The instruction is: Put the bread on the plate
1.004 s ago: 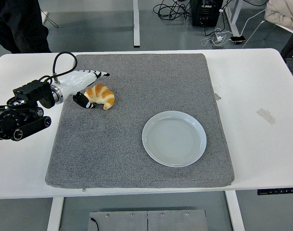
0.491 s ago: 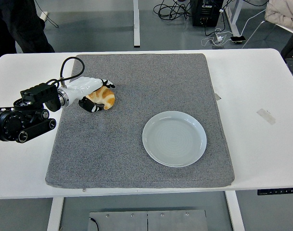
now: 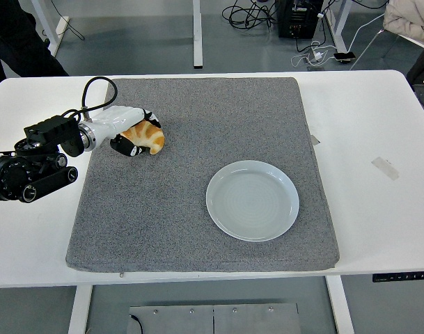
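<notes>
A golden croissant (image 3: 150, 137) lies at the left side of the grey mat (image 3: 198, 202). My left hand (image 3: 133, 132) comes in from the left edge, white with black fingertips, and its fingers are curled around the croissant, thumb below and fingers over the top. The croissant seems to rest on the mat or just above it. A pale blue-white plate (image 3: 252, 200) sits empty on the mat, to the right of centre and well away from the hand. The right arm is out of view.
The mat covers most of the white table (image 3: 372, 125). A black cable (image 3: 95, 90) loops up from my left forearm. A strip of tape (image 3: 385, 168) lies on the table at the right. A person in dark clothes (image 3: 17, 35) stands at the top left.
My left hand has closed from spread beside the croissant to curled around it, and has drawn slightly back left. The person at the top left has shifted.
</notes>
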Tool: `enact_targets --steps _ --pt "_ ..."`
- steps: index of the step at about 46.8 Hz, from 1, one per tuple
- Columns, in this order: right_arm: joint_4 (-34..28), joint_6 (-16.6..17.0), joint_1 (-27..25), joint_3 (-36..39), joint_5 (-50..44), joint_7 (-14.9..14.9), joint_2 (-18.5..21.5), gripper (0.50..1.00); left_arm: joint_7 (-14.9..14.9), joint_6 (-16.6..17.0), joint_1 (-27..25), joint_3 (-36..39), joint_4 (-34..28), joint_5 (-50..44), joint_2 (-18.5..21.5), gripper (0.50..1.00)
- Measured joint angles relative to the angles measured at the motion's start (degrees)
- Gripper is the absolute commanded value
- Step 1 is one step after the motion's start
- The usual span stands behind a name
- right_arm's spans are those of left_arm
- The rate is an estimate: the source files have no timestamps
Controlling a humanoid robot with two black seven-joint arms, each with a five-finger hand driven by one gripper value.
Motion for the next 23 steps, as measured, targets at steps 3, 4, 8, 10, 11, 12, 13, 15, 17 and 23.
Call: enact_targets --steps 3,4,8,10,11,12,13,15,17,23 --pt "0.0 0.0 0.0 0.0 0.0 0.0 0.0 1.0 -0.1 0.0 0.0 0.0 0.0 0.0 0.0 0.557" --pt "0.0 0.0 0.0 0.0 0.0 0.0 0.0 1.0 -0.1 0.0 -0.1 0.0 0.0 0.0 0.0 0.539" --pt "0.0 0.0 0.0 0.0 0.0 0.0 0.0 1.0 -0.2 0.0 -0.2 -0.1 0.0 0.0 0.0 0.5" --pt "0.0 0.0 0.0 0.0 0.0 0.0 0.0 1.0 -0.2 0.0 -0.3 -0.1 0.0 0.1 0.0 0.5" --pt "0.0 0.0 0.0 0.0 0.0 0.0 0.0 1.0 -0.2 0.0 -0.3 -0.1 -0.1 0.1 0.0 0.5" --pt "0.0 0.0 0.0 0.0 0.0 0.0 0.0 1.0 -0.3 0.0 -0.3 -0.2 -0.1 0.1 0.0 0.5" --pt "0.0 0.0 0.0 0.0 0.0 0.0 0.0 1.0 -0.3 0.0 -0.4 -0.2 -0.1 0.1 0.1 0.5" --pt "0.0 0.0 0.0 0.0 0.0 0.0 0.0 1.0 -0.7 0.0 -0.4 -0.6 -0.2 0.0 0.2 0.5" --pt "0.0 0.0 0.0 0.0 0.0 0.0 0.0 1.0 -1.2 0.0 -0.4 -1.0 -0.2 0.0 0.4 0.5" --pt "0.0 0.0 0.0 0.0 0.0 0.0 0.0 1.0 -2.8 0.0 -1.3 -2.2 -0.4 0.0 0.8 0.5"
